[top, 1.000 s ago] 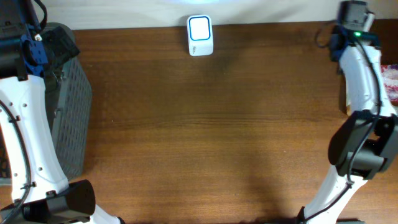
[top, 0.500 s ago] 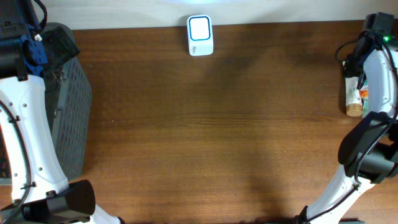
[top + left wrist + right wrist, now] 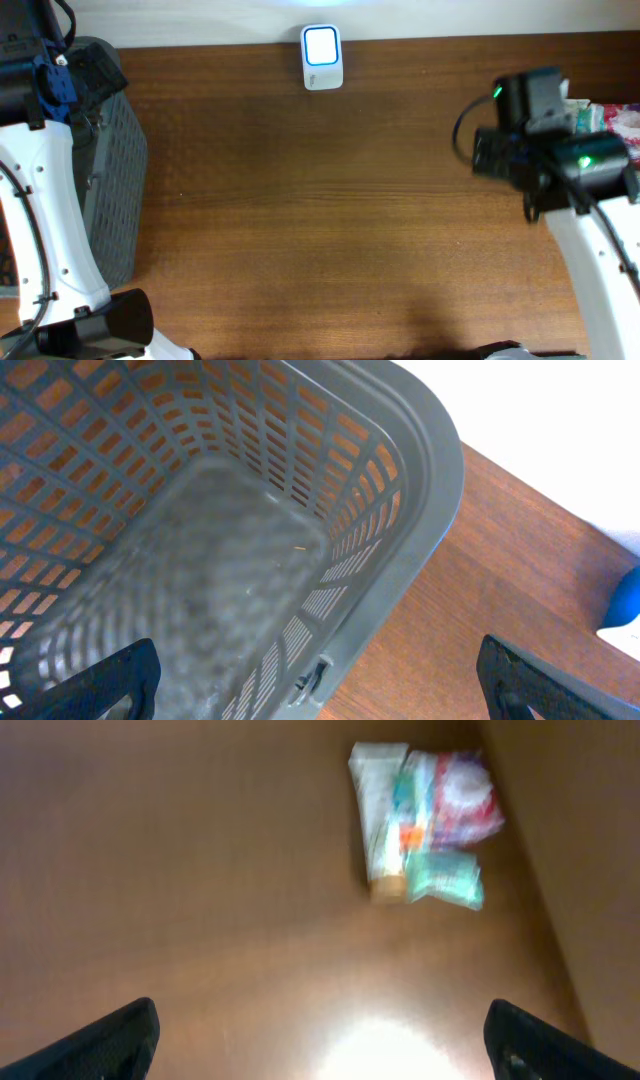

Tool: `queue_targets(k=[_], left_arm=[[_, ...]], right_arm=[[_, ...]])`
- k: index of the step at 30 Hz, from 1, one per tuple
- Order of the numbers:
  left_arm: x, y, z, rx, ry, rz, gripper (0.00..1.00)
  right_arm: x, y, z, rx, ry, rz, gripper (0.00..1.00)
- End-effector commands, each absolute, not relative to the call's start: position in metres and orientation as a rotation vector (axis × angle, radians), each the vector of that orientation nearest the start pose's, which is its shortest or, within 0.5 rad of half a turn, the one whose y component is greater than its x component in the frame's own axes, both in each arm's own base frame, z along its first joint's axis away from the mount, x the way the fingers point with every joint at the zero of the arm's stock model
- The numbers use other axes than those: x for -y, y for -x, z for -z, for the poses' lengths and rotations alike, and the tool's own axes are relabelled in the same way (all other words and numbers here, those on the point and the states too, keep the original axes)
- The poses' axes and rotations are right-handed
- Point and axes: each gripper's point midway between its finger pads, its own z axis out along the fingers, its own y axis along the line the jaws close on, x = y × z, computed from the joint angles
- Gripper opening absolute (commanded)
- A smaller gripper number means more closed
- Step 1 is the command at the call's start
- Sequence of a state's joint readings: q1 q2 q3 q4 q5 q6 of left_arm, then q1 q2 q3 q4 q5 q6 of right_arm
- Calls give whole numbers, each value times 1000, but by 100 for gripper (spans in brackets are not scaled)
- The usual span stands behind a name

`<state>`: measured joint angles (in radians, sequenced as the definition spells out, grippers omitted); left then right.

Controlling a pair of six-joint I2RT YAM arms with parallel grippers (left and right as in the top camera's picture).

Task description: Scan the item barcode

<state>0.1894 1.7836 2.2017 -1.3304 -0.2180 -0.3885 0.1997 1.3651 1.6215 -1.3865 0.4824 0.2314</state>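
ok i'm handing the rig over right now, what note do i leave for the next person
Left tool: open, empty, above the basket; no item shows in it.
Right tool: open, empty, above the table near the item pile; view blurred.
Scanner: at the table's far edge, nothing in front of it.
Done: an item put down at the pile, none at the scanner.
Left: draw the empty right arm back, leaving the items in the pile.
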Motion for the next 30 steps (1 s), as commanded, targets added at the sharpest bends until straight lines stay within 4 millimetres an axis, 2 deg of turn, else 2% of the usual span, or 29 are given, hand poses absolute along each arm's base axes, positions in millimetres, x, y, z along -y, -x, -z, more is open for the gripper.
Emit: queue_targets(k=[1,4,20,25,30], left_arm=[[-118,-405,-345,-2299,799,-186,99],[-118,-405,-345,-2299,799,-186,99],[-118,-405,-345,-2299,799,-186,99],[-118,-405,-345,-2299,799,-186,99],[-118,-405,-345,-2299,799,-186,99]], right_arm=[[-16,-264,-278,-2681,-39,261,99],[-39,-257,-269,-2751,3,86,99],[-44,-250,-266,-2786,15,39,99],[-43,-244,-275,-2747,11,27,99],[-38,-226,-299,-2643,2,-9,99]])
